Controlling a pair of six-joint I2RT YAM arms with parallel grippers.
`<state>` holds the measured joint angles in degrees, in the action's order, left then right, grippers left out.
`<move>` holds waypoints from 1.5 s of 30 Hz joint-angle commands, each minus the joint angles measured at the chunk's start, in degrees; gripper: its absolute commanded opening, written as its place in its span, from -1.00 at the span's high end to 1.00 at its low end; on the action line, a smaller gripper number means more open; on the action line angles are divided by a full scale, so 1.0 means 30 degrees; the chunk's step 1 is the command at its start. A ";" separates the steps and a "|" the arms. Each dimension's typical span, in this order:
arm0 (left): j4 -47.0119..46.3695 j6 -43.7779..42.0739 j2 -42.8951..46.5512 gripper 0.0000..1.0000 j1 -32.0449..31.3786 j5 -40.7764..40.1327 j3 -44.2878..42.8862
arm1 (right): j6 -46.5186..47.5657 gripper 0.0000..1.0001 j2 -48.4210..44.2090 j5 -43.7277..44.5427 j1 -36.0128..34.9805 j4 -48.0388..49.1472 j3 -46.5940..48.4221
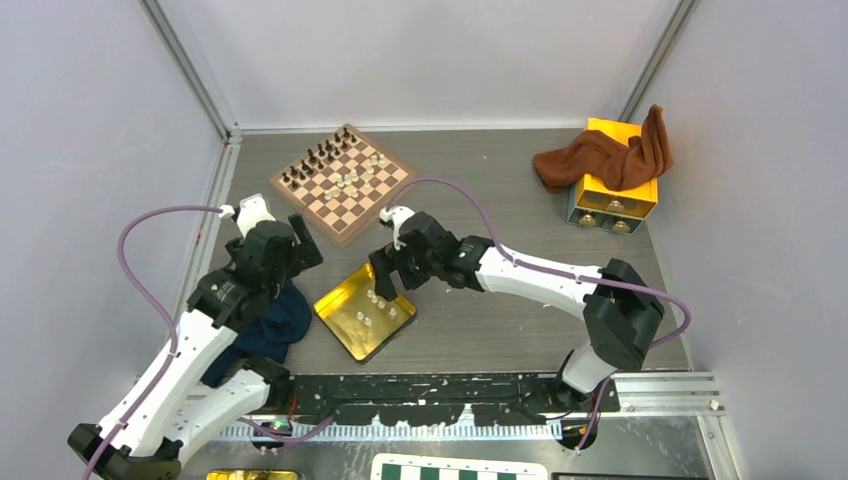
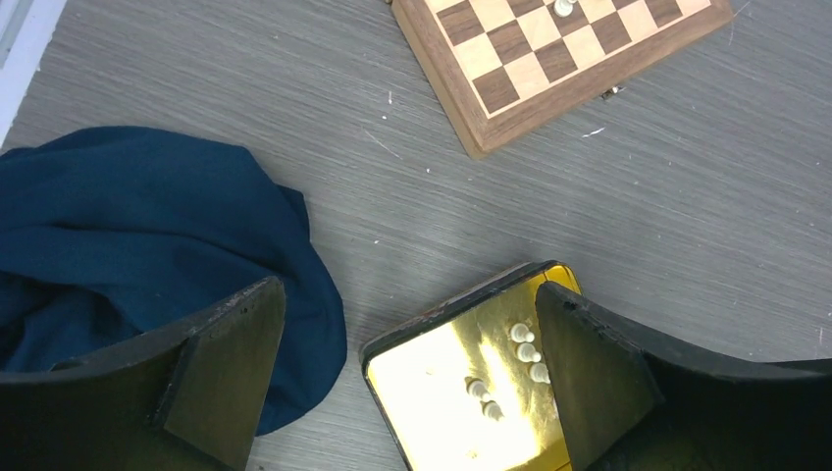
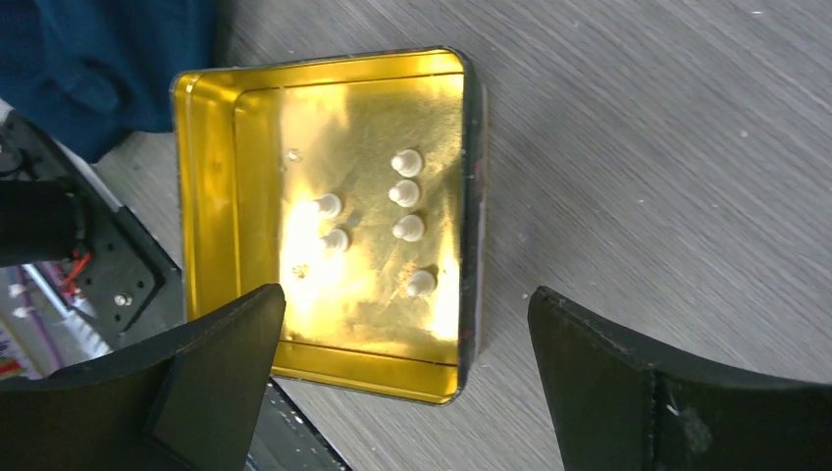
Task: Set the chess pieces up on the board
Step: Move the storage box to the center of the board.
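Shallow gold-yellow metal tray (image 3: 206, 196) sits on the grey worktop (image 1: 520, 165) near the arms — six cream-white chess pieces (image 3: 406, 162) inside, in two loose rows. Right hand (image 3: 404, 294) hovers over the tray's far edge, jaws spread wide, holding nothing. Left hand (image 2: 407, 294) is also wide open & holds nothing; it's above the worktop between the tray and a crumpled dark blue cloth (image 2: 147, 226). Small square wooden chessboard (image 1: 345, 183) lies farther back, w/ dark pcs along its far-left side and cream ones toward the middle. Far right: yellow box w/ small drawers (image 1: 612, 128) — brown cloth (image 1: 600, 155) draped over it, contents can't be seen.
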<state>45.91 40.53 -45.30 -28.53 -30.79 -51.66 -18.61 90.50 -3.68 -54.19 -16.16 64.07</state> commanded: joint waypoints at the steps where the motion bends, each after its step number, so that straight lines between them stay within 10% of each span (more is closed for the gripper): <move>1: 0.0493 0.0944 0.0074 -0.99 -0.0156 -0.0732 -0.1015 | -0.1767 -1.00 -0.1628 -0.1124 0.0223 0.2602 -0.0922; 7: 0.0831 0.0758 0.0078 -0.99 -0.0156 -0.1330 -0.1383 | -0.4506 -0.99 -0.4739 -0.0226 0.0541 0.8285 -0.4715; 11: 0.0762 0.1033 0.0194 -0.99 -0.0156 -0.1398 -0.1149 | -0.2376 -0.42 -0.2109 -0.1918 0.0890 0.3507 -0.1488; 18: 0.0736 0.1167 0.0727 -0.99 -0.0186 -0.1503 -0.0861 | 0.0074 -0.06 0.1275 0.1085 0.0604 -0.0554 0.1529; 45: -0.0274 0.1297 0.0567 -0.99 -0.0186 -0.0609 -0.0035 | 0.2056 -0.04 0.2781 0.5115 -0.0480 -0.1387 0.2782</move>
<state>48.18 43.44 -43.16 -28.88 -32.80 -51.81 -14.33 103.50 7.68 -55.42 -21.15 69.97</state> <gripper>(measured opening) 0.996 0.519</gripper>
